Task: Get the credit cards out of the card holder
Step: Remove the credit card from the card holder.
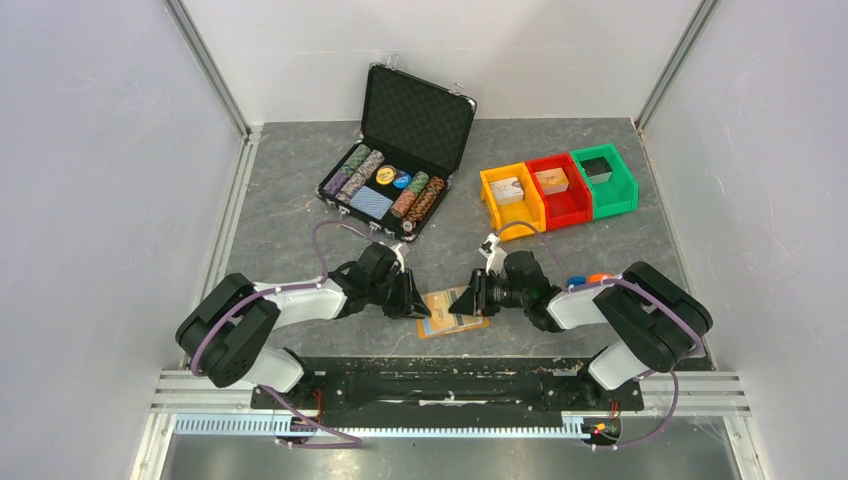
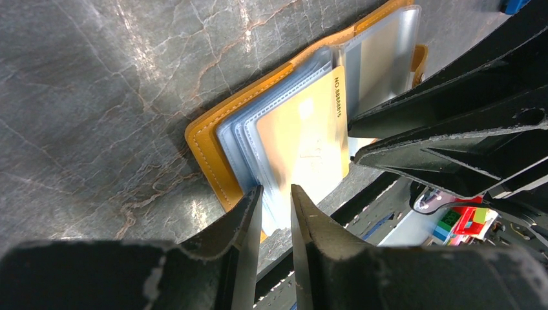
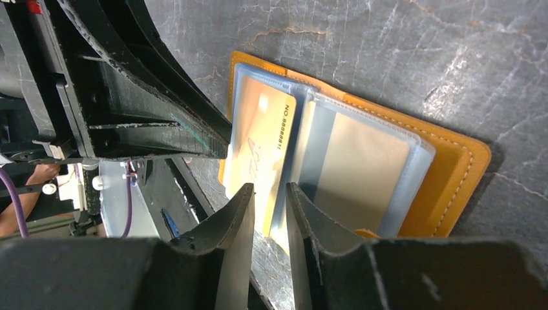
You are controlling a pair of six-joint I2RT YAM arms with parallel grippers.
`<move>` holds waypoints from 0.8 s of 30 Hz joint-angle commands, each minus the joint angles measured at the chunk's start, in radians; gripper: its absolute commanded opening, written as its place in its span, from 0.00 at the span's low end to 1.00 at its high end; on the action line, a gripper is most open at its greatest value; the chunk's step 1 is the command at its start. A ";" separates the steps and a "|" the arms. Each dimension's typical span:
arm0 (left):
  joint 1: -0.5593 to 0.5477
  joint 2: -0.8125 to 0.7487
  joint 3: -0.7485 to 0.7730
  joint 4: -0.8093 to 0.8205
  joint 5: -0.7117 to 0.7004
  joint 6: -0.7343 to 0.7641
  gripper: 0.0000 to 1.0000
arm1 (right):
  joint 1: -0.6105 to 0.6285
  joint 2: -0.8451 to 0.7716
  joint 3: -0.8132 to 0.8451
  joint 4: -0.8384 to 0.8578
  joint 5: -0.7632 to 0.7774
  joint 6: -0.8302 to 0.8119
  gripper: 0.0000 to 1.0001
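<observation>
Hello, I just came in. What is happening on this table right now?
Two robot arms work on an orange card holder that lies open on the grey table near their bases. The left gripper and the right gripper come in from opposite sides, jaws slightly apart, at the edges of its clear plastic sleeves. A yellow card with a printed number sits in a sleeve. Whether either gripper holds anything, I cannot tell. No card lies outside the holder yet.

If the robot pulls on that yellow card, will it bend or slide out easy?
The card looks flat and straight-edged, so it is probably stiff, not floppy. It sits in shiny clear sleeves, so it may slide fairly easily. The holder lies open and thin on the table, so it could drag along unless pinned.
</observation>
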 commanded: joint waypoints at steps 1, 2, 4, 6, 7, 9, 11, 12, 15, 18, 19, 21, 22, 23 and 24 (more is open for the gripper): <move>-0.003 0.035 -0.021 -0.057 -0.035 0.003 0.31 | 0.013 0.018 0.041 -0.015 0.040 -0.043 0.27; -0.003 0.035 -0.021 -0.055 -0.034 0.003 0.31 | 0.016 0.017 0.041 -0.019 0.044 -0.046 0.28; -0.003 0.036 -0.021 -0.053 -0.034 0.003 0.31 | 0.019 0.023 0.045 -0.025 0.048 -0.046 0.28; -0.003 0.037 -0.020 -0.052 -0.032 0.003 0.31 | 0.023 0.029 0.048 -0.029 0.046 -0.041 0.27; -0.003 0.039 -0.021 -0.052 -0.031 0.003 0.31 | 0.024 0.033 0.050 -0.031 0.045 -0.037 0.28; -0.004 0.040 -0.020 -0.052 -0.031 0.003 0.31 | 0.027 0.036 0.051 -0.035 0.048 -0.033 0.28; -0.003 0.039 -0.022 -0.052 -0.029 0.003 0.31 | 0.029 0.037 0.051 -0.031 0.044 -0.024 0.28; -0.003 0.039 -0.022 -0.052 -0.029 0.003 0.31 | 0.029 0.041 0.049 -0.019 0.038 -0.016 0.27; -0.004 0.040 -0.024 -0.053 -0.029 0.000 0.31 | 0.029 0.052 0.034 0.031 0.021 0.015 0.27; -0.003 0.038 -0.028 -0.052 -0.029 -0.004 0.31 | 0.029 0.069 0.013 0.098 0.011 0.052 0.24; -0.004 0.038 -0.030 -0.052 -0.030 -0.006 0.31 | 0.029 0.075 0.010 0.107 0.012 0.057 0.23; -0.003 0.036 -0.031 -0.052 -0.032 -0.007 0.31 | 0.028 0.082 0.002 0.124 0.018 0.065 0.19; -0.003 0.035 -0.031 -0.052 -0.032 -0.008 0.31 | 0.027 0.082 -0.003 0.142 0.019 0.069 0.15; -0.003 0.034 -0.031 -0.052 -0.032 -0.008 0.31 | 0.027 0.082 -0.007 0.153 0.017 0.073 0.08; -0.003 0.035 -0.030 -0.053 -0.035 -0.007 0.31 | 0.025 0.083 -0.010 0.163 0.014 0.076 0.03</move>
